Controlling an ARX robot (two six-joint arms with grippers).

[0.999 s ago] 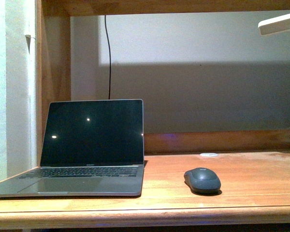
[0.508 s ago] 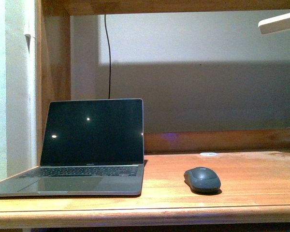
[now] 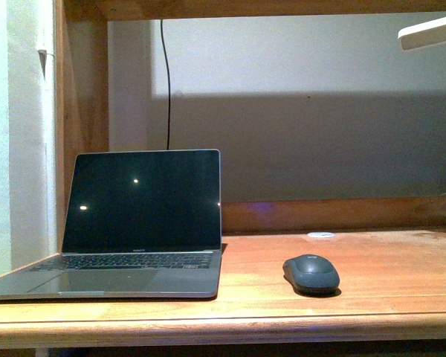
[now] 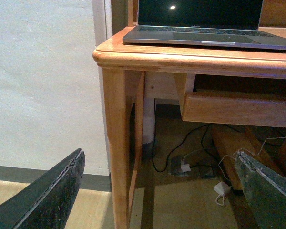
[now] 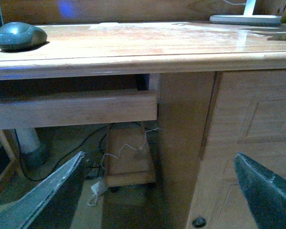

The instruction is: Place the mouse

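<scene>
Mouse [image 3: 311, 274] sits near the table [image 3: 401, 275] front edge, bare wood right of it; both grippers' jaws spread wide, empty, below table level.

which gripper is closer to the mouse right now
Right, as best the views show. The right gripper hangs open below the desk edge with the mouse in its view; the left gripper hangs below the laptop corner.

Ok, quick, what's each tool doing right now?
Left tool: open, holding nothing.
Right tool: open, holding nothing; mouse sits on the desk.
</scene>
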